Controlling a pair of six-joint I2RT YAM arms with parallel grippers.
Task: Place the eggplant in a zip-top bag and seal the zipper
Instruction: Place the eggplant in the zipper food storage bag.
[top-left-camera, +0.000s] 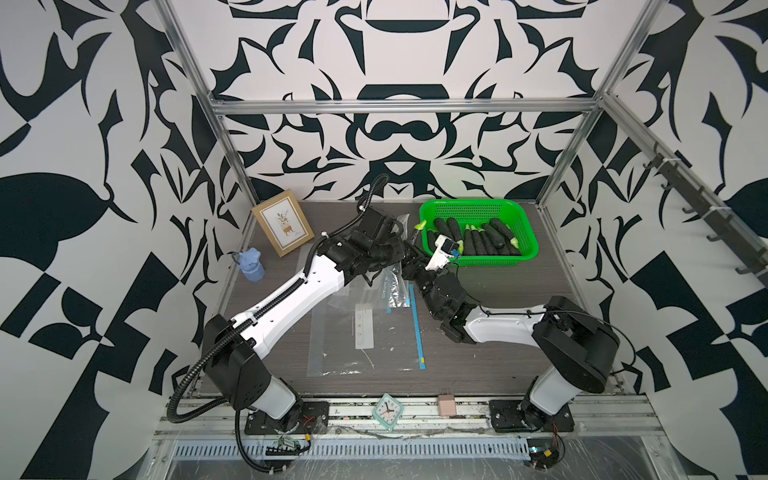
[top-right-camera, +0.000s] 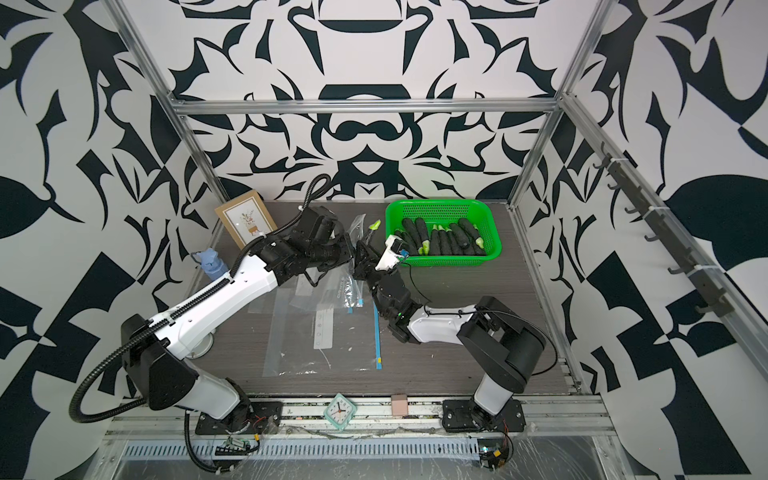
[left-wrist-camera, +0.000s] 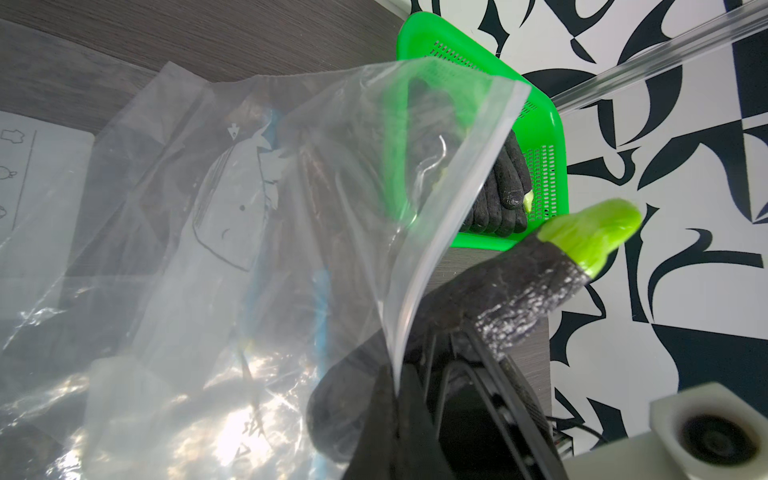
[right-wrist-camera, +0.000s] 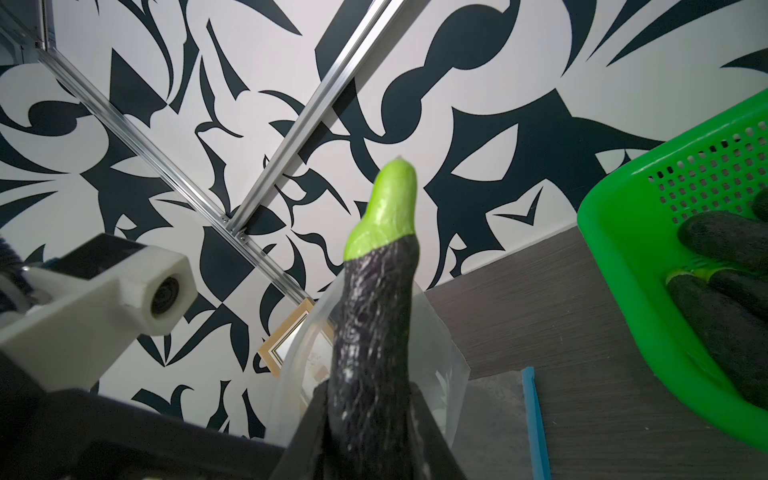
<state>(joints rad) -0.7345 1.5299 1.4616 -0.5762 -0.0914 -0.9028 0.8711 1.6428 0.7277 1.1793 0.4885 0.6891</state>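
You're gripping the eggplant (right-wrist-camera: 374, 316) in the right pincer (right-wrist-camera: 368, 432), stem pointing away, with the left pincer (left-wrist-camera: 401, 411) pinching the zip-top bag (left-wrist-camera: 249, 216) by its edge just beside.

Clear plastic zip-top bag (left-wrist-camera: 249, 208) pinched in the black left claw (left-wrist-camera: 395, 399), dark purple green-tipped eggplant (left-wrist-camera: 540, 286) at its edge

Nothing can be read outright; the raised zip-top bag (top-left-camera: 386, 289) carries a line of dark print too small to make out; the flat bag (top-left-camera: 332, 345) on the tabletop (top-left-camera: 519, 286) bears a white panel (top-left-camera: 364, 326) with tiny outline icons and no legible words; the numerals on the clock (top-left-camera: 388, 410) are too small to tell.
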